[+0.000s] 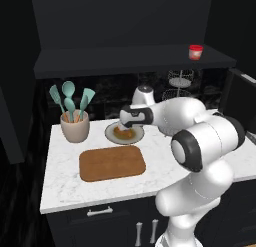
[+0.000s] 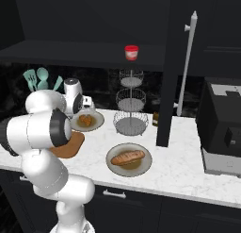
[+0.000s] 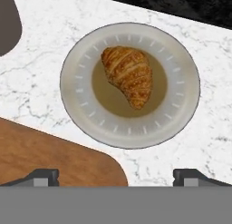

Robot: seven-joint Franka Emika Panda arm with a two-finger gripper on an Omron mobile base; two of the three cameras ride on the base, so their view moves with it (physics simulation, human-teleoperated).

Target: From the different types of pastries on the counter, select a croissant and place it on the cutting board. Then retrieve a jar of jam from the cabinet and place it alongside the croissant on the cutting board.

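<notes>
The golden-brown croissant (image 3: 128, 75) lies on a round grey-rimmed plate (image 3: 77, 82) near the back of the white marbled counter (image 1: 60, 191). My gripper (image 3: 117, 177) hovers above the plate, open, with nothing between its two dark fingertips (image 3: 45, 177). From the left base view the hand (image 1: 122, 124) hangs just over the croissant (image 1: 122, 132). The brown cutting board (image 1: 112, 162) lies bare in front of the plate; its corner (image 3: 45, 159) shows in the hand view. The red-lidded jar of jam (image 1: 195, 52) stands on the dark cabinet's shelf ledge (image 1: 125, 58). A reddish-brown pastry (image 2: 128, 157) rests on a second plate.
A beige holder with teal utensils (image 1: 75, 126) stands left of the croissant's plate. A tiered wire basket stand (image 2: 130, 104) and a small dark bottle (image 2: 155, 119) sit at the back. A dark appliance (image 2: 221, 128) occupies the right end, beside a tall dark door with a white handle (image 2: 188, 57).
</notes>
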